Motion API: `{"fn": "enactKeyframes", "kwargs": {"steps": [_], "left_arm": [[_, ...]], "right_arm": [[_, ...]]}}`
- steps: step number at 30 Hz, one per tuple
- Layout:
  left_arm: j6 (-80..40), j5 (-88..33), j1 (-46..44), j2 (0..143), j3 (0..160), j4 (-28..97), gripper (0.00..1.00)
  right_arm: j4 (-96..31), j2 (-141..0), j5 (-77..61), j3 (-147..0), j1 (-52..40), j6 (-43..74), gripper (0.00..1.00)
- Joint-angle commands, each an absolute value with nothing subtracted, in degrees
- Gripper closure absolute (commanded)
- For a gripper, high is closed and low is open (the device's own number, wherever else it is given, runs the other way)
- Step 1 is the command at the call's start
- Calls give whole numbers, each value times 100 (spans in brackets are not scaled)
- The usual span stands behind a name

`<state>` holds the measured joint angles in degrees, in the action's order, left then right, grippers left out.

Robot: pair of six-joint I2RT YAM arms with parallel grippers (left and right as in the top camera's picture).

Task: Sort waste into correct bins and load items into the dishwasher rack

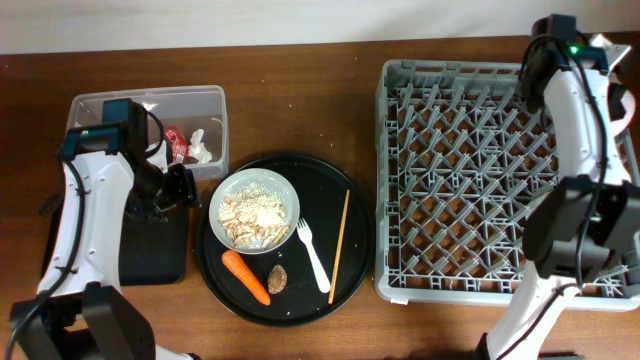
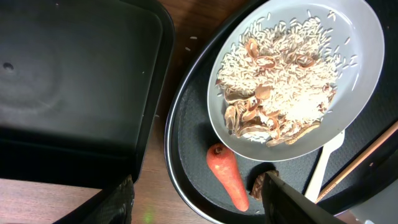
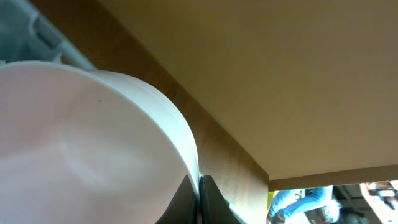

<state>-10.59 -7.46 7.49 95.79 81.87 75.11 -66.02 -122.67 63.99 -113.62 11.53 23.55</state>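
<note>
Left gripper (image 2: 198, 180) is open and empty, its fingers spread wide. In the overhead view it hangs over the gap between the shallow black tray (image 1: 150, 250) and the round black tray (image 1: 350, 275). The left wrist view shows both tray edges directly beneath it.

Right gripper (image 3: 199, 186) is pinched on the rim of the pink bowl (image 3: 93, 137), which fills most of the right wrist view. A grey edge of the dishwasher rack (image 1: 470, 180) shows at the top left of that view. From overhead, the right arm reaches to the rack's far right corner, and the bowl is mostly hidden there. Whether the bowl rests on the pegs cannot be told.

Clear tub (image 1: 150, 100) sits at the far left of the table, beyond the shallow black tray. It holds the red wrapper (image 1: 176, 143) and the white tissue (image 1: 199, 147), side by side.

On the round black tray:
- White dish (image 1: 290, 190) stands at the far left part, with food scraps (image 1: 255, 212) heaped inside.
- Carrot (image 1: 245, 277) lies just near of the dish, slanted.
- Brown pit (image 1: 278, 278) lies just beside the carrot's right end.
- White fork (image 1: 314, 255) lies to the right of the dish, tines towards it.
- Chopstick (image 1: 340, 245) lies right of the fork, slanted towards it, their near ends almost meeting.
</note>
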Motion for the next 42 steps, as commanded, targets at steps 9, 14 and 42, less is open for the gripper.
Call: {"fn": "enactKeyframes", "kwargs": {"steps": [9,14,42], "left_arm": [[-1131,-768,768,9489,8232,7443,35],[-1131,-768,768,9489,8232,7424,35],[-1129,-768,768,9489,8232,7393,34]], "right_arm": [[-6702,-12610,6156,-11316,932,2453,96],[-6698,-12610,6104,-11052,932,2451,96],[-6370,-12737,7303,-10989,563,2429,96]]}}
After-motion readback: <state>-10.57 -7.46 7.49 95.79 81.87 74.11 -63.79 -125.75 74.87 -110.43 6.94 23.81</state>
